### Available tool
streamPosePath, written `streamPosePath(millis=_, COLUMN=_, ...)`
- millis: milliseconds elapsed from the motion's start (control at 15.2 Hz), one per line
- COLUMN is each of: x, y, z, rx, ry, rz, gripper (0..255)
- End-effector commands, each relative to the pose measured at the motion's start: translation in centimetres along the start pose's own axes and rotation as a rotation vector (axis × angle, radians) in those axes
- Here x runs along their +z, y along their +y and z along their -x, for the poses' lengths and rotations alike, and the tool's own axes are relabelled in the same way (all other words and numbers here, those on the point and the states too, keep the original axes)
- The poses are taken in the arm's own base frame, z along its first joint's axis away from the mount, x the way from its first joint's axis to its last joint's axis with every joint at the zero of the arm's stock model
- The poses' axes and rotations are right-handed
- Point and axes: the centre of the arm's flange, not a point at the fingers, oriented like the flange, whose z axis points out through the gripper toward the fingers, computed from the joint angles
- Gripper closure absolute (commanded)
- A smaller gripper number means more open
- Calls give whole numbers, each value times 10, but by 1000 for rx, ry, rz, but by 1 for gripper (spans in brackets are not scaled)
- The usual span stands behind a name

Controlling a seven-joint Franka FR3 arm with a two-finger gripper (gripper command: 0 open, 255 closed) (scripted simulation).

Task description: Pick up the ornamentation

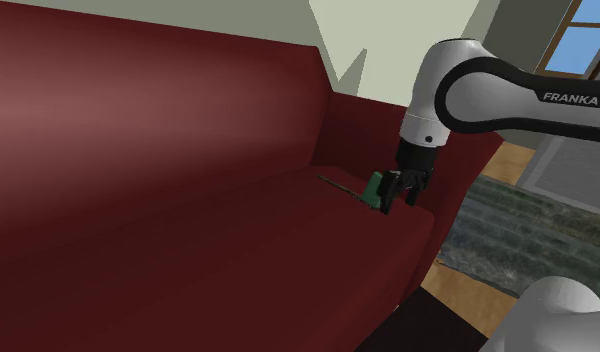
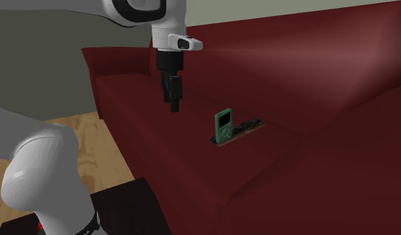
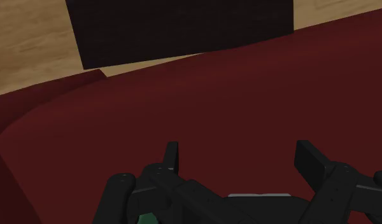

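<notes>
In the second exterior view a wood floor lies at the left, then the dark red sofa begins and runs off to the right. The white arm comes in from above near the sofa's arm end, and the gripper hangs pointing down over the seat, clear of the cushion. To its right and lower, a short way off and not touching it, lies the ornament. It is a thin dark strip that lies flat on the seat, with a small green music player upright by it. In the shoulder view the order flips: the ornament sits on the seat near the sofa's far end, with the gripper just beside it on the right. In the wrist view the gripper has its two fingers well apart, with bare red seat between them and nothing in their hold.
</notes>
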Motion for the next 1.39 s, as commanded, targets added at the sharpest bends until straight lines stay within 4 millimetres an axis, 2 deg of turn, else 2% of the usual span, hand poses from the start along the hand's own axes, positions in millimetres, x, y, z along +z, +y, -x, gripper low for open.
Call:
streamPosePath(millis=0, x=0, y=0, z=0, rx=0, ry=0, rz=0, gripper=0)
streamPosePath(millis=594, x=22, y=39, z=-109, rx=-144, ry=6, rz=9, gripper=0)
streamPosePath(millis=1122, x=40, y=61, z=-209, rx=-272, ry=11, rz=17, gripper=0)
streamPosePath(millis=1188, x=42, y=62, z=-219, rx=-286, ry=11, rz=18, gripper=0)
streamPosePath(millis=1320, x=53, y=62, z=-220, rx=-286, ry=11, rz=18, gripper=0)
